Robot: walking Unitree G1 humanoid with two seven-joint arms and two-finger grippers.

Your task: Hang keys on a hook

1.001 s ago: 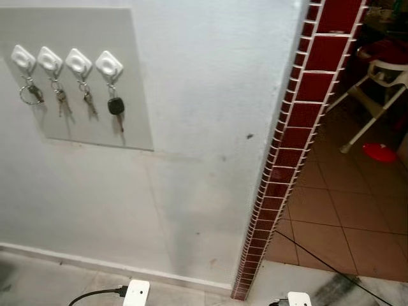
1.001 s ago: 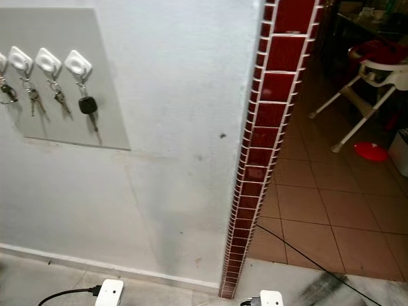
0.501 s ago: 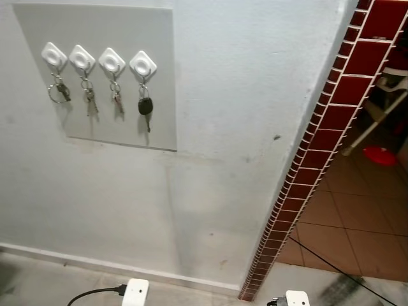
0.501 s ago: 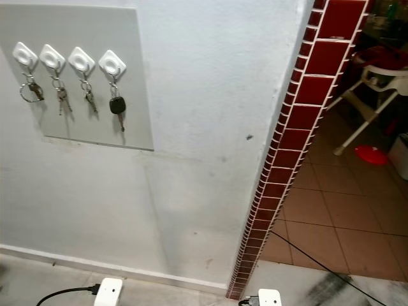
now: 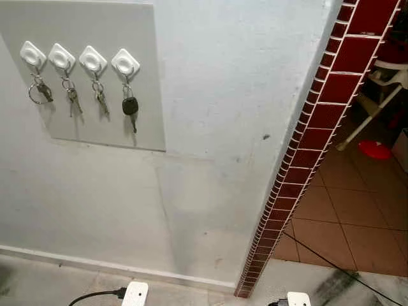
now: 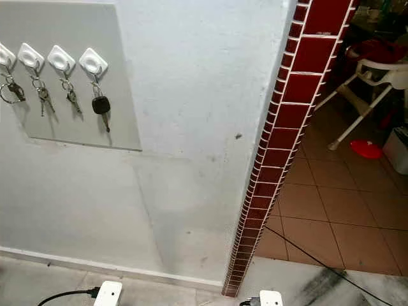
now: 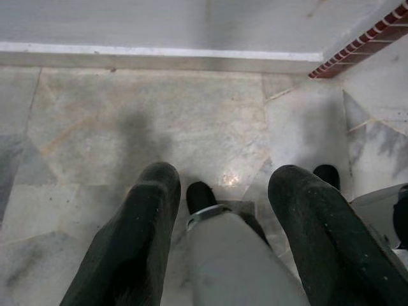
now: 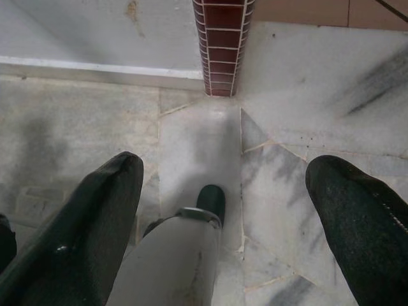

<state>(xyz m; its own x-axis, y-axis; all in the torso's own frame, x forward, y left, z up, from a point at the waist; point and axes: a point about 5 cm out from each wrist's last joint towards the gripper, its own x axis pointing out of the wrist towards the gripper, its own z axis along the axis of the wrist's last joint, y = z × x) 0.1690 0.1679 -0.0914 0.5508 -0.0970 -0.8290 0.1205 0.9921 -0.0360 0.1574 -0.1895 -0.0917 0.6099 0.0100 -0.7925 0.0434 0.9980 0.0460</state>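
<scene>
Left eye view shows a grey board (image 5: 95, 70) on the white wall (image 5: 217, 127) carrying four white hooks (image 5: 125, 62) in a row, each with keys; the black-headed key (image 5: 130, 106) hangs from the hook nearest the red tiled corner (image 5: 306, 146). Both arms hang low over the marble floor (image 7: 127, 121). The left hand (image 7: 220, 191) is released and holds nothing, and the right hand (image 8: 223, 185) is spread wide, also holding nothing.
</scene>
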